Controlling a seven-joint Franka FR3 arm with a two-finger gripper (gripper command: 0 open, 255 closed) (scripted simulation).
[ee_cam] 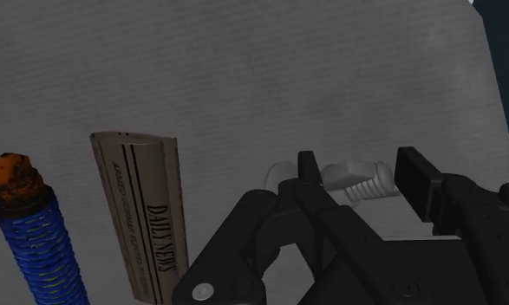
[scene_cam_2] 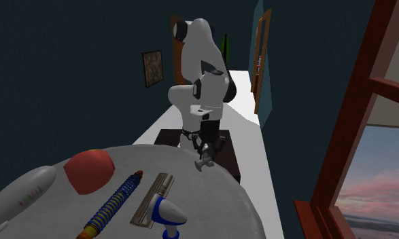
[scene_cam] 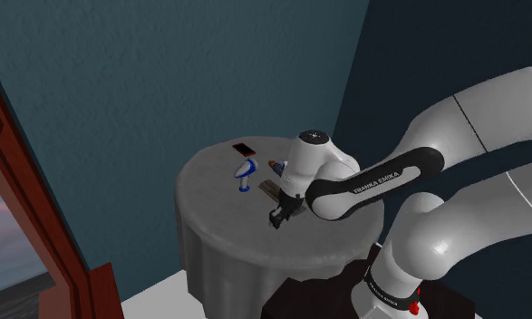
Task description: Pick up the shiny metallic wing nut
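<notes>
Found the black gripper (ee_cam: pixel 360 171) low over the round grey table (scene_cam: pixel 214 222), with fingers apart and set either side of the pale grey wing nut (ee_cam: pixel 365 184). Noted a thin gap at one finger; could not tell contact at the other. Placed the wing nut on the table near the edge by the stand, at the far rim in the second exterior view. Saw a rolled newspaper (scene_cam_2: pixel 152 198) and a blue spring (scene_cam_2: pixel 115 202) nearer and left there, side by side.
</notes>
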